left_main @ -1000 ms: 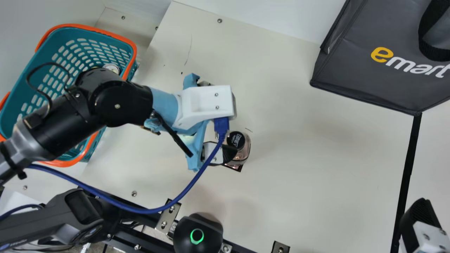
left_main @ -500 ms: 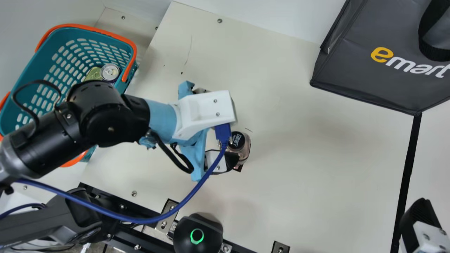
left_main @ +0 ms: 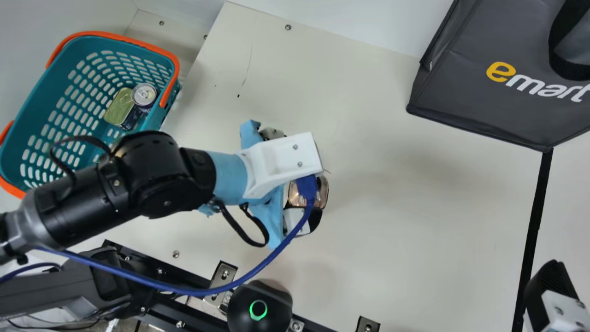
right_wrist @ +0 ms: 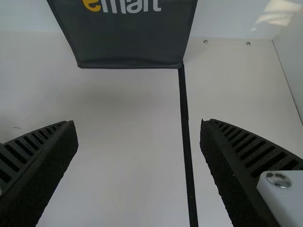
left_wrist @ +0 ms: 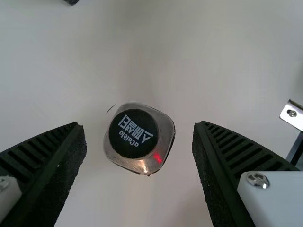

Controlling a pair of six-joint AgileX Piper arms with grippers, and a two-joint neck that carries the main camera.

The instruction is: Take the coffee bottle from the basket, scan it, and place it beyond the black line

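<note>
**Left tool (left_main: 303, 220) released around the coffee bottle (left_main: 321, 192)**

At the near edge of the bench (left_main: 415, 240) sits a black dome (left_main: 244, 302) with a green ring, cut off below. Toward the near left corner lies a dark grey device (left_main: 41, 288), also cut off; what it is cannot be told. A blue cable (left_main: 161, 289) passes over part of it.

At the near right corner, the right tool (left_main: 548, 286) is partly out of the main view. The right wrist view shows its fingers spread with nothing between them.

The coffee bottle stands upright on the bench, nearer its left edge than the black line (left_main: 532, 230). In the main view the cable's blue plug (left_main: 306, 186) hides most of its cap and covers some of its body. The left wrist view shows the cap, a red glow on the bottle's shoulder, and both fingers apart, touching neither side. A small dark thing (left_wrist: 71, 1), cut off there, is hard to make out.

Beyond the bench's left edge is the teal basket (left_main: 16, 103), partly behind the left arm (left_main: 152, 175), holding a silver-topped can (left_main: 144, 94) and a yellow-green tin (left_main: 119, 108) side by side.

A dark grey bag (left_main: 465, 103) occupies the far right, its upper part cut off; the black line runs from its near corner toward the near edge.
</note>
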